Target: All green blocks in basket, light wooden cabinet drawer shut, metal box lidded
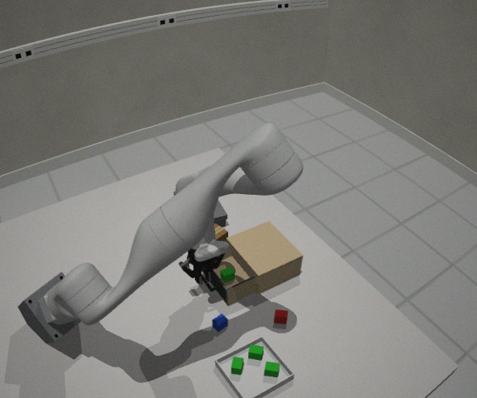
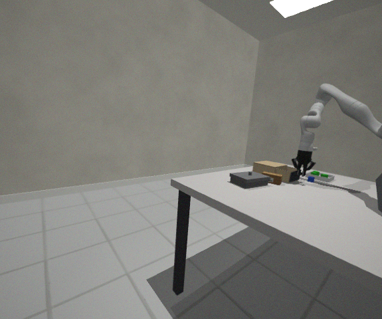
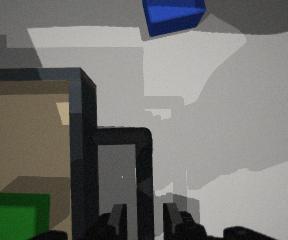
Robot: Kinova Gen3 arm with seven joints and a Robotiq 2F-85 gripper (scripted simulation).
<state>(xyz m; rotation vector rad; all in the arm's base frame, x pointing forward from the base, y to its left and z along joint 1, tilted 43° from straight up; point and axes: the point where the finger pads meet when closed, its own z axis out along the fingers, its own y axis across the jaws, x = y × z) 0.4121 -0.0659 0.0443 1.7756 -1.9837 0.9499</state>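
Observation:
The light wooden cabinet [image 1: 266, 246] [image 2: 268, 165] has its drawer [image 1: 242, 293] [image 3: 29, 120] pulled out. A green block [image 1: 227, 274] [image 3: 14, 220] lies inside the drawer. My gripper [image 1: 209, 286] [image 2: 301, 174] [image 3: 145, 221] is partly open, its fingers on either side of the drawer's dark handle [image 3: 144, 175], with gaps to the bar. Three green blocks [image 1: 255, 351] [image 1: 236, 365] [image 1: 271, 368] lie in the basket [image 1: 251, 384] [image 2: 325, 179]. The metal box [image 2: 249, 183] has its knobbed lid on; the arm mostly hides it in the top view.
A blue block [image 1: 220, 322] [image 2: 310, 179] [image 3: 174, 17] lies between the drawer and the basket. A red block [image 1: 280, 316] lies on the table in front of the cabinet. An orange-brown wooden object [image 1: 220, 232] [image 2: 275, 178] stands between the cabinet and the metal box.

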